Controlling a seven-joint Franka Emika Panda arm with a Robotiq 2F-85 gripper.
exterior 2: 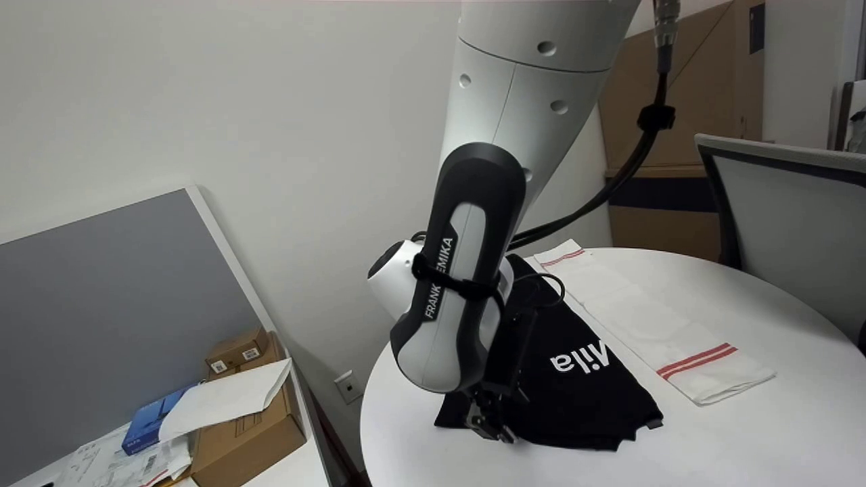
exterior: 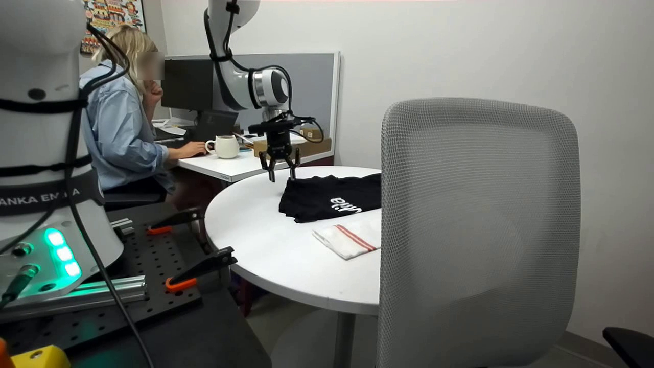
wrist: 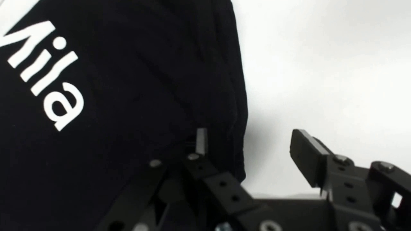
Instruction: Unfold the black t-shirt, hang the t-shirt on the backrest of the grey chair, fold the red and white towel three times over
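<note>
One mug (exterior: 226, 147), contents hidden, t-shirt (exterior: 317, 194) apart

the black t-shirt (wrist: 144, 96) fills most of the left and middle, its edge running down just right of centre, with white print (wrist: 54, 73) slanting at upper left, the first letter cut off at the border. the gripper (wrist: 252, 142) has its 2 fingers (wrist: 307, 158) spread apart: 1 over the t-shirt, 1 beyond the edge, over the white table (wrist: 321, 80).
</note>
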